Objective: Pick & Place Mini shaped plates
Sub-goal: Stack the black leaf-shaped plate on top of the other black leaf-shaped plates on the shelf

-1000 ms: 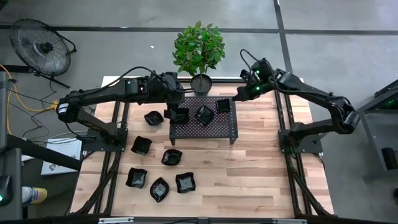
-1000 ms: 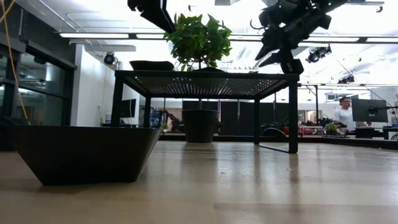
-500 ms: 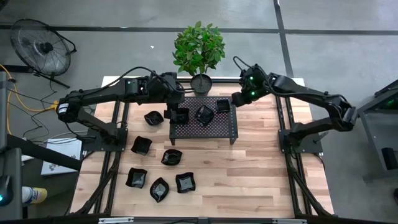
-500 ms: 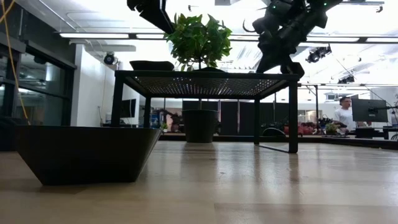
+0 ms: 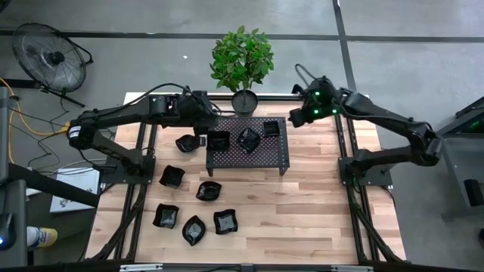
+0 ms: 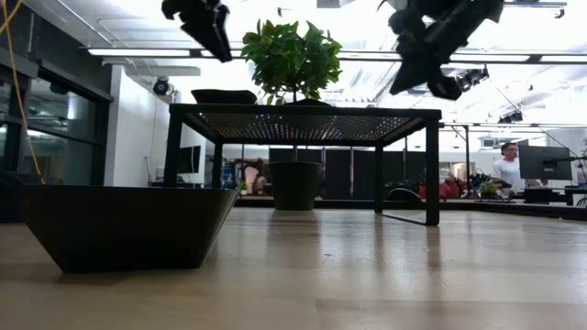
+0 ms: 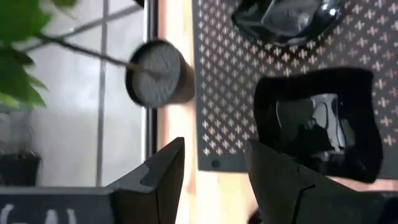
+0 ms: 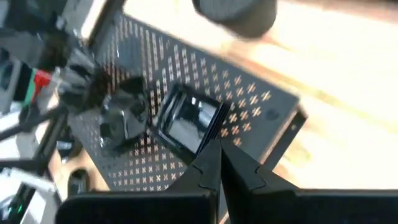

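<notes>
Plates (image 5: 193, 194), mini, glossy black, varied shapes: three are seen on the perforated rack (image 5: 274, 156), six on the wooden table (image 5: 318, 211) left of and in front of that rack. They are judged stiff, light, probably breakable, and slippery from the glaze; a raised rim edge is judged the best hold. The left gripper (image 7: 214, 163) is held open and empty just off the rack's left edge, beside a square plate (image 7: 323, 121). The right gripper (image 8: 219, 163) is closed on nothing above the rack's right rear corner.

Glossy black mini shaped plates (image 5: 249, 139) on perforated matt metal rack (image 5: 274, 153); pale wood-plank table (image 5: 302, 211).
</notes>
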